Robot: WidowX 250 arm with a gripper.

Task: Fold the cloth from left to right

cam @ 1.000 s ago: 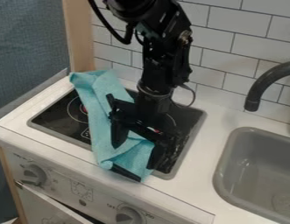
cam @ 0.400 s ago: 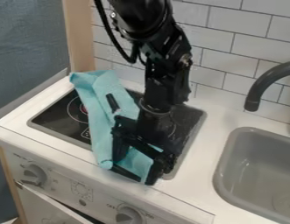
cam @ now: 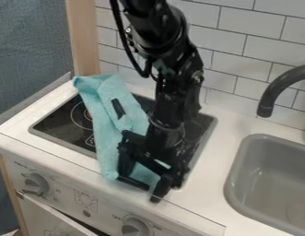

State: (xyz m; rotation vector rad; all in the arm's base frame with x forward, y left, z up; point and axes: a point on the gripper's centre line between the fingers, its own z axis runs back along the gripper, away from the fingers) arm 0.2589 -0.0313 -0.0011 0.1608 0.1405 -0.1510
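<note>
The gripper (cam: 139, 187) hangs over the front edge of the stove top, its two fingers spread apart, so it is open. Beneath and to the left of it lies the turquoise cloth (cam: 104, 124), a long rumpled strip running from the back left corner of the stove to its front edge. The left finger is over the cloth's front part, and the right finger is by its front right end. Whether either finger touches the fabric is hard to tell. The arm hides some of the cloth's right side.
Under the cloth is the black stove top (cam: 65, 120) with a grey rim. One short black bar (cam: 119, 108) shows on the cloth, and another (cam: 133, 183) lies at its front end. The grey sink (cam: 242, 159) and dark faucet (cam: 274, 90) stand right; knobs line the front.
The gripper has moved down toward the front edge, showing more of the cloth's middle and the short black bar there. The cloth lies almost as before.
</note>
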